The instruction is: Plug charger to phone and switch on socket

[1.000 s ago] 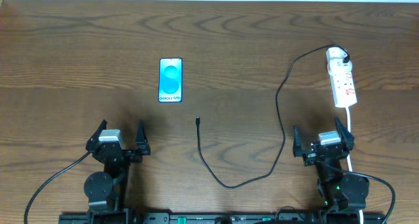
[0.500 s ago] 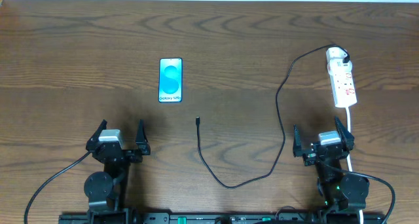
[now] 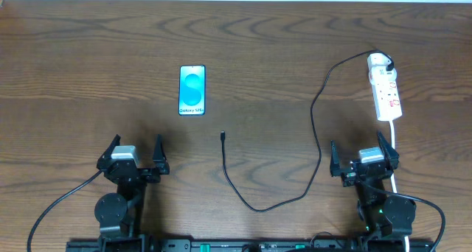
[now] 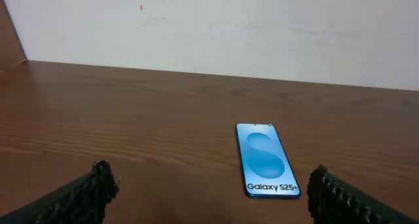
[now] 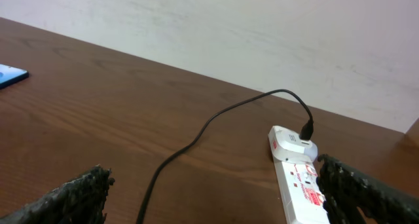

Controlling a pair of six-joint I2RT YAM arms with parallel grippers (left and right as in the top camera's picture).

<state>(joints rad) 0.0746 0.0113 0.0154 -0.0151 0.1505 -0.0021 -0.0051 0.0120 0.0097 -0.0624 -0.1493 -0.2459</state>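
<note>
The phone [image 3: 192, 90] lies flat on the table left of centre, its light blue screen lit; it also shows in the left wrist view [image 4: 266, 160]. The black charger cable [image 3: 316, 127] runs from the white plug on the socket strip [image 3: 386, 90] at the far right, loops down, and ends at its connector tip [image 3: 223, 135] lying on the table below and right of the phone. The strip also shows in the right wrist view [image 5: 302, 192]. My left gripper [image 3: 134, 150] is open and empty near the front edge. My right gripper [image 3: 363, 152] is open and empty, just in front of the strip.
The thick white cord [image 3: 394, 152] runs from the strip toward the front past my right gripper. A pale wall [image 4: 209, 27] stands behind the table's far edge.
</note>
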